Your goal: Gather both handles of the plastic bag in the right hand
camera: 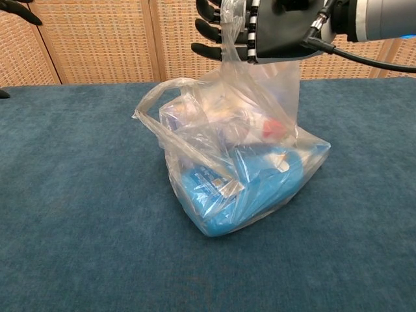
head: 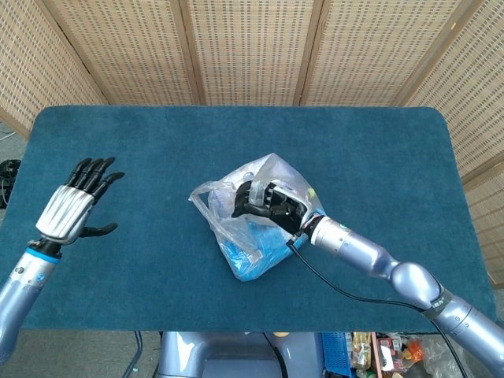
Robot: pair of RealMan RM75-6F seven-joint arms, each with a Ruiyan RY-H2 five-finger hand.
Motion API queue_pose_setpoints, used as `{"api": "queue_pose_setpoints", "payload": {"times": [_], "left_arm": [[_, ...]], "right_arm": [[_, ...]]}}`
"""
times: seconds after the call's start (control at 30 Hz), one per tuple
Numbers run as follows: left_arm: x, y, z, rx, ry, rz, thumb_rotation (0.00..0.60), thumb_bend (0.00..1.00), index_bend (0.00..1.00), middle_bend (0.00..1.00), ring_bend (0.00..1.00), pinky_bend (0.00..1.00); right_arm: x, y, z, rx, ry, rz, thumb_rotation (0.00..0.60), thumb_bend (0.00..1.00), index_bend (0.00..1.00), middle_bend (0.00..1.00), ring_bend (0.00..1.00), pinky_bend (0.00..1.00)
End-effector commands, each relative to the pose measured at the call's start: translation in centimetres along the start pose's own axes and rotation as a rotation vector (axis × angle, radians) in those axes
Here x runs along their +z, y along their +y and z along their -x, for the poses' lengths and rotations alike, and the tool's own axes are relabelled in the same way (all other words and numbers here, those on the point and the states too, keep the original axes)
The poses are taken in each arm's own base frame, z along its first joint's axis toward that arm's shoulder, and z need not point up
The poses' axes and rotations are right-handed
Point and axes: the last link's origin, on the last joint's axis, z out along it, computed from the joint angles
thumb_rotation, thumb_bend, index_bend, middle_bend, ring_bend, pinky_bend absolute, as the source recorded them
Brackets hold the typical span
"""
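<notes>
While the right hand (head: 264,203) grips one handle (camera: 229,29) upward, the bag (head: 256,216) sits mid-table, its other handle (camera: 159,97) drooping left. Far left, the left hand (head: 72,208) hovers open.

Bright, even daylight, soft shadows, both views sharp; slight sheen on plastic.
</notes>
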Motion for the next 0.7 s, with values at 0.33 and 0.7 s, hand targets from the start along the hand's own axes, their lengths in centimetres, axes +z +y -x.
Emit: {"api": "queue_pose_setpoints", "payload": {"times": [0.33, 0.7], "left_arm": [[6.4, 3.9, 6.6, 0.157, 0.039, 0.302, 0.6, 0.23, 0.32, 0.0, 0.0, 0.0], [9.6, 6.9, 10.4, 0.177, 0.04, 0.341, 0.6, 0.23, 0.33, 0.0, 0.0, 0.0]], "right_arm": [[-0.3, -0.6, -1.9, 0.008, 0.057, -0.02, 0.6, 0.31, 0.46, 0.52, 0.45, 0.33], [-0.2, -1.2, -2.1, -0.01, 0.053, -0.017, 0.6, 0.32, 0.46, 0.52, 0.45, 0.33]]}}
